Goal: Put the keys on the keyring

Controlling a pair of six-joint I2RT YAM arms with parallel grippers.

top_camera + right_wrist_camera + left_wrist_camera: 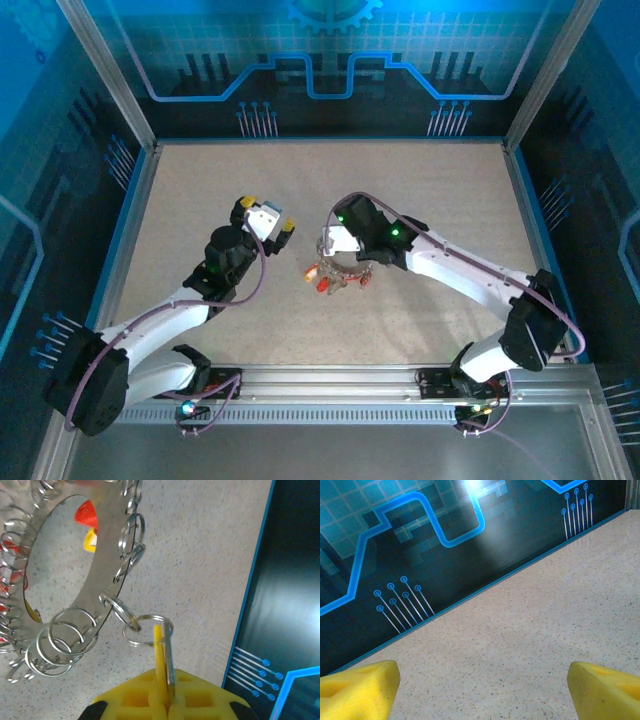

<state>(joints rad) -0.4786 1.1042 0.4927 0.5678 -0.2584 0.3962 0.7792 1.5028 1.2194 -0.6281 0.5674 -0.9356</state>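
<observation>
Right pincer (166,690) is clamped shut on what looks like a yellow key (159,642), edge-on, its little loop hooked at the keyring (109,545) mid-worktop (530,620). Left pincer (480,692) is wide open and empty (hovering off to the side). My guess is the next move needs careful threading; I can't tell if the loop's fully on, and the red key heads (86,514) are half hidden.

Left gripper (480,700): my jaws stand wide apart, speckled beige table (530,640) showing through the gap. My yellow foam pads (357,690) sit in the bottom corners, one on each side. The table's far edge meets a thin blue strip (485,594) running diagonally. Beyond it is a dark wall panel (420,540) with blue circuit lines and a bright glare (475,485) at the top.
</observation>
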